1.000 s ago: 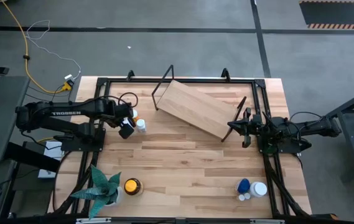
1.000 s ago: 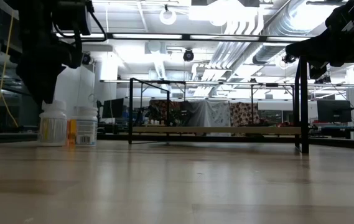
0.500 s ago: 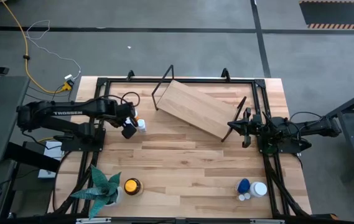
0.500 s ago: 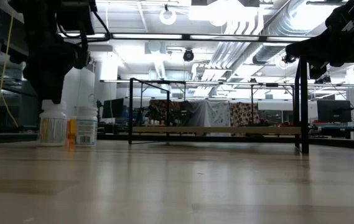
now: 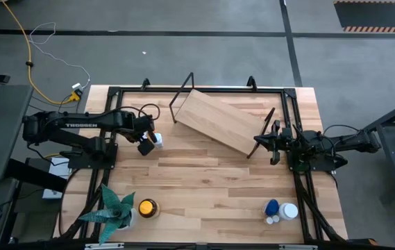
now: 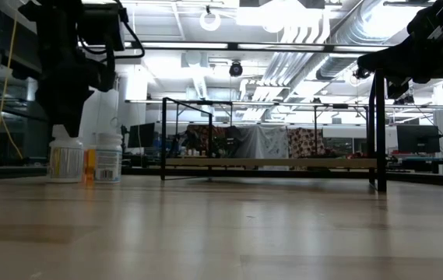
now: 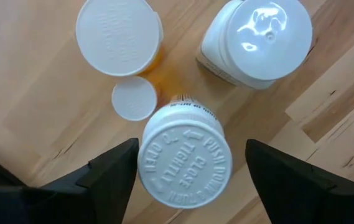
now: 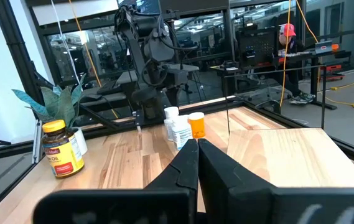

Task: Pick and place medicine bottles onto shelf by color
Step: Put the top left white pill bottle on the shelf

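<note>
**Hovering over the bottle cluster at the bench's left side**

Hanging above a huddle of medicine bottles at left of centre in the high view, the left gripper pointed straight down. In the left wrist view its two fingers stood wide apart on either side of a white-capped bottle with raised lettering on its lid; no contact with the cap could be made out. Around that bottle stood an orange bottle with a white cap, a glossy white bottle and a much smaller white cap.

The bench was pale wood in long planks, ringed by a black metal frame. The shelf lay skewed at upper centre of the high view, a light board with dark wire end frames. The right gripper sat at its right end, fingers pressed together and holding nothing. At lower left stood a green plant beside an amber bottle with a yellow cap; at lower right, a blue bottle and white ones.

Beyond the bench lay grey floor with a yellow cable at upper left. The low view showed a room with bright ceiling lights and pipework; the right wrist view showed a person in a red cap at upper right.
</note>
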